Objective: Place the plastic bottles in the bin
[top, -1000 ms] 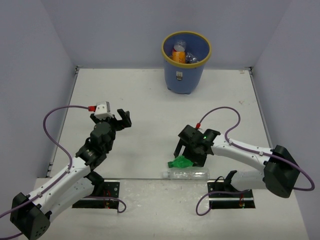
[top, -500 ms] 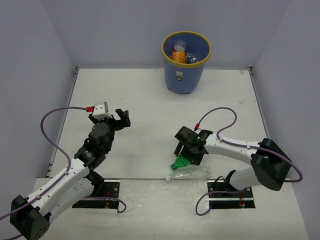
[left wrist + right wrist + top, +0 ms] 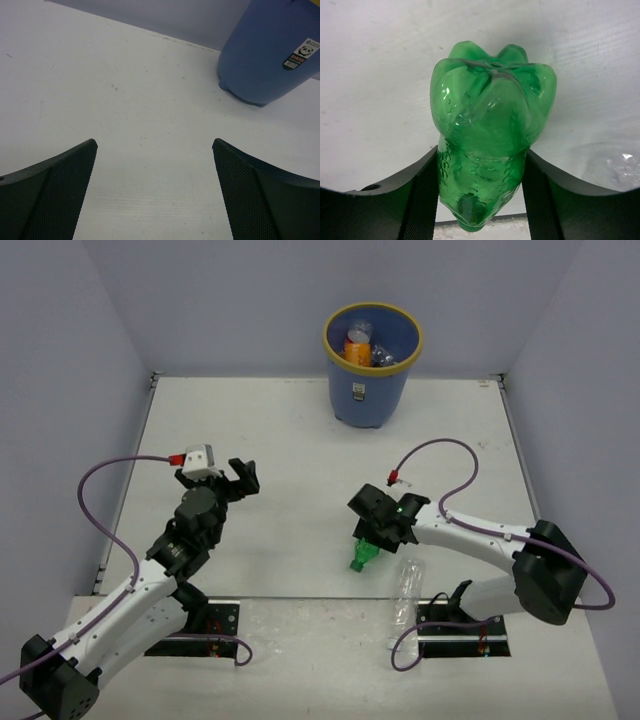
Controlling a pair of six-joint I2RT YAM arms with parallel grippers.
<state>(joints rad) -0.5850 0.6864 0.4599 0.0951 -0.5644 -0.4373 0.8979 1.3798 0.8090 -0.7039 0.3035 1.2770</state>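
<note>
Right gripper [image 3: 370, 543] is seen clamped on the green bottle [image 3: 490, 135], its pads [image 3: 422, 195] pressed against the bottle's flanks, the lobed base turned toward the wrist camera; the bottle is held low over the near part of the table [image 3: 280, 420], well apart from the bin [image 3: 370, 390] at the far edge; whether it is lifted or touching the tabletop cannot be told. Left gripper [image 3: 155, 150] is spread wide with nothing between its fingers [image 3: 50, 195], pointed across bare tabletop toward the bin. Inside the bin an orange bottle [image 3: 357, 348] can be made out; other shapes beside it are too small to count; that share of the job is judged done. One clear bottle [image 3: 407, 588] is found lying just beside the green one, near the table's front edge. The task is judged well advanced; the green bottle is in hand but not yet carried across; the clear one is left to be picked up and binned.
</note>
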